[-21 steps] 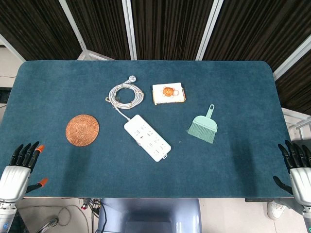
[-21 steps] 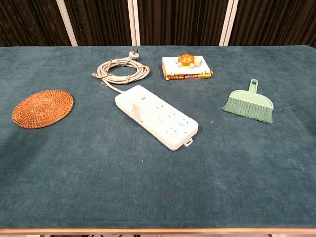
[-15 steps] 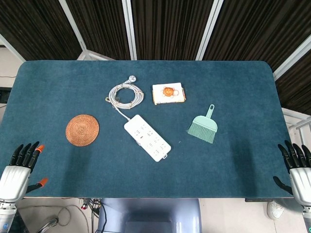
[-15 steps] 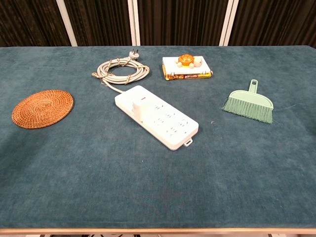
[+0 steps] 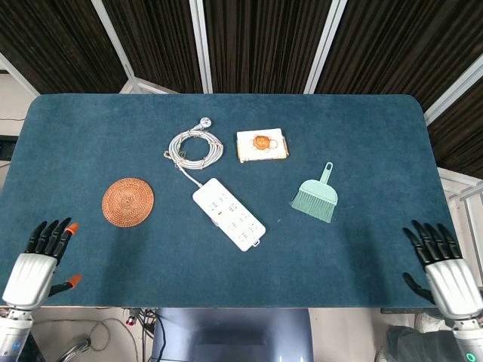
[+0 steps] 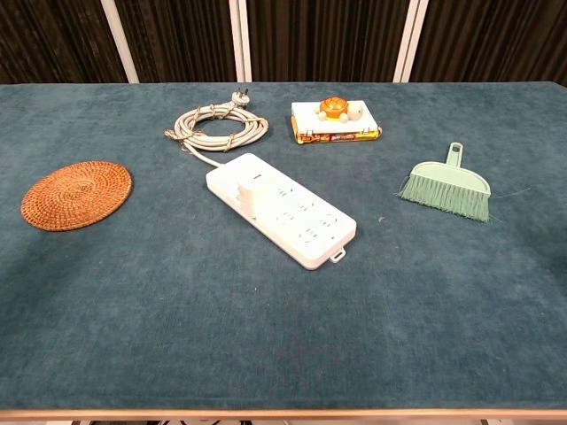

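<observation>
Now we see our left hand (image 5: 34,264) at lower left, fingers spread, empty, nearest the woven coaster (image 5: 127,201). Mid-frame lie the power strip (image 5: 228,213) and green brush (image 5: 316,198). Lower right, our right hand (image 5: 445,270) is spread, empty, over the tabletop (image 5: 362,249) edge.

Surface (image 5: 362,143): rectangular, rounded corners, covered in dark teal felt-like cloth, pale edge along the near side. Backdrop: dark ribbed panels (image 5: 256,45) divided by white frame bars (image 5: 199,45). Floor: light grey, cables (image 5: 98,332) below the near edge. Lighting: even.
</observation>
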